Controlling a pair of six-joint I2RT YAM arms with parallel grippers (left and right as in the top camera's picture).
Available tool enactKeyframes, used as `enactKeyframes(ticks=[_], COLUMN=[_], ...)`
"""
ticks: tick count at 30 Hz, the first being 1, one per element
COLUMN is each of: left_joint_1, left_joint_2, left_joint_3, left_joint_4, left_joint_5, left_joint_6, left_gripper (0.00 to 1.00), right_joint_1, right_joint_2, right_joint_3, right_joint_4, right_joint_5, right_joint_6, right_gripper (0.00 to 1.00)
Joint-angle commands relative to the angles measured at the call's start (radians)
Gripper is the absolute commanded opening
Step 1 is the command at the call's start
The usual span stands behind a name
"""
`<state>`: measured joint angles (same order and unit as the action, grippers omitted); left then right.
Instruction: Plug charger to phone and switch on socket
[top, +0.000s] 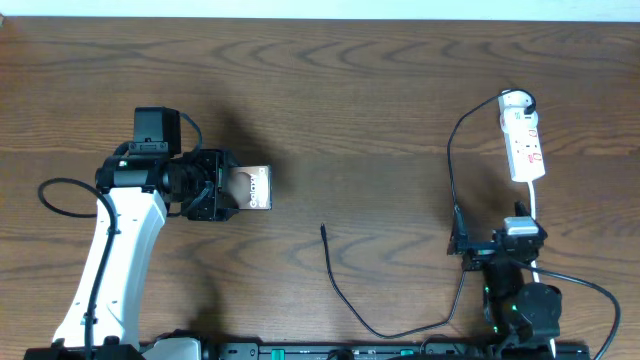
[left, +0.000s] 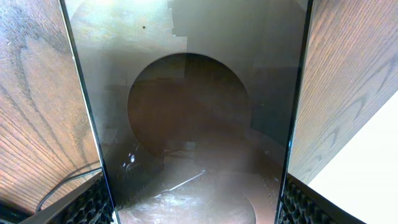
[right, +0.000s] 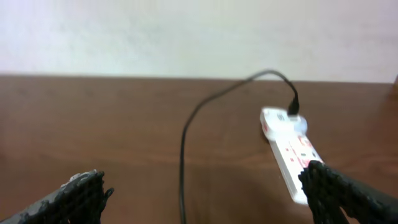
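Note:
My left gripper (top: 228, 188) at the left of the table is shut on the phone (top: 254, 187), whose white label end sticks out to the right. In the left wrist view the phone's dark glossy face (left: 199, 124) fills the space between the two black pads (left: 92, 205). The white socket (top: 523, 140) lies at the far right, with the black charger (top: 340, 290) plugged in at its far end. The cable loops down the table and its tip (top: 324, 229) lies free near the middle. My right gripper (top: 500, 252) stands open just below the socket (right: 289, 152), with the cable (right: 182, 180) running between its fingers.
The socket's white cord (top: 537, 205) runs down past the right arm's base. A black arm cable (top: 60, 200) loops out at the left edge. A pale wall (right: 186, 31) stands behind the table's far edge.

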<state>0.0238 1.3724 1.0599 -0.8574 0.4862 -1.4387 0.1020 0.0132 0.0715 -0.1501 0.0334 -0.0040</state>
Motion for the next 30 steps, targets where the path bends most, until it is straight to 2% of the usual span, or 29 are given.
enactKeyframes(ticks=[1,6,9,14,17,21,25,27,30], left_joint_1=[0.003,0.003,0.003,0.003,0.003,0.003,0.003,0.003,0.003], left_joint_2=[-0.02,-0.02,-0.02,-0.02,-0.02,-0.02,-0.02,-0.02,-0.02], left_joint_3=[0.026,0.026,0.026,0.026,0.026,0.026,0.026,0.026,0.026], left_joint_4=[-0.002,-0.002,-0.002,-0.002,-0.002,-0.002,-0.002,-0.002,-0.002], left_joint_5=[-0.008,-0.008,-0.008,-0.008,-0.008,-0.008,-0.008,-0.008,-0.009], left_joint_6=[0.014,0.014,0.014,0.014,0.014,0.014,0.014,0.014,0.014], left_gripper=[0.08,0.07,0.08,0.08,0.08,0.07,0.07,0.07,0.07], right_joint_1=[-0.003,-0.003,-0.003,-0.003,-0.003,-0.003,-0.003,-0.002,-0.002], right_joint_2=[-0.002,0.039,0.137,0.41,0.621,0.884,1.102,1.201,1.313], right_joint_3=[0.013,0.126,0.249,0.488,0.638,0.8,0.881,0.885,0.885], right_joint_4=[0.027,-0.053,-0.13,-0.227,-0.261,-0.246,-0.099,0.044,0.142], right_joint_5=[-0.06,-0.112,-0.135,-0.261,-0.418,-0.71,-1.005,-1.09,-1.108], right_joint_6=[0.1,0.142,0.142,0.142,0.157,0.281,0.457,0.636,0.926], right_gripper=[0.99,0.99,0.99,0.99,0.99,0.99,0.99,0.99,0.99])
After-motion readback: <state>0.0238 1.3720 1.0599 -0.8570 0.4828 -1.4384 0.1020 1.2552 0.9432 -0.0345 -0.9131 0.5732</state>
